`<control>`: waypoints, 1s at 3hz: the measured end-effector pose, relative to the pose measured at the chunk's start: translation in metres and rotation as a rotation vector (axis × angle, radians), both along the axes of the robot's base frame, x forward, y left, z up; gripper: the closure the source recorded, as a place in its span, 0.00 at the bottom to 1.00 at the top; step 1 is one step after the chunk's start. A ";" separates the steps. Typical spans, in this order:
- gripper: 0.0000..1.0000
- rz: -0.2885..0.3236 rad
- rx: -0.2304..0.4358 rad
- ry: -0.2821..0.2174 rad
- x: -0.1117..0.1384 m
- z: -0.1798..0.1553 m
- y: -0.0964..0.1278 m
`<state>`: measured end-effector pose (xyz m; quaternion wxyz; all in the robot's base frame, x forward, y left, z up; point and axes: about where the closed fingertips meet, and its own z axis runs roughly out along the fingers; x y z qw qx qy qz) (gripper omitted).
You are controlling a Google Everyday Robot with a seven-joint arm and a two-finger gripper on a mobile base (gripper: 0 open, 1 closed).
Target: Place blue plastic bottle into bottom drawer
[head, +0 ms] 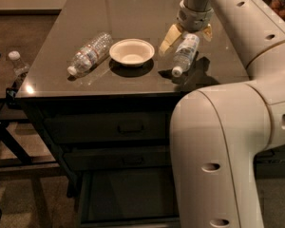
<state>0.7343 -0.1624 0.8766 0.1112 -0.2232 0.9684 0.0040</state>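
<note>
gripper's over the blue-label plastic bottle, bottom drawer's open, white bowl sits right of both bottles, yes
No: the camera view shows the round white bowl between the clear ribbed bottle and the blue-label plastic bottle. The gripper is over that bottle; the dark grey bottom drawer is open.

I see the blue plastic bottle [185,54] on the right side of the tabletop. It is small and clear, with a pale label around its middle and a white cap. It lies slanted, cap end toward the table's front edge, base end right under the gripper [189,34]. Below the two shallower drawers, the bottom drawer [128,194] stands pulled out, its dark, plain inside facing up.
</note>
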 end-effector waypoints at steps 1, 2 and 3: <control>0.00 -0.001 -0.007 -0.002 0.006 -0.003 0.003; 0.00 -0.004 -0.023 0.006 0.012 -0.013 0.003; 0.00 -0.008 -0.035 0.011 0.016 -0.021 0.001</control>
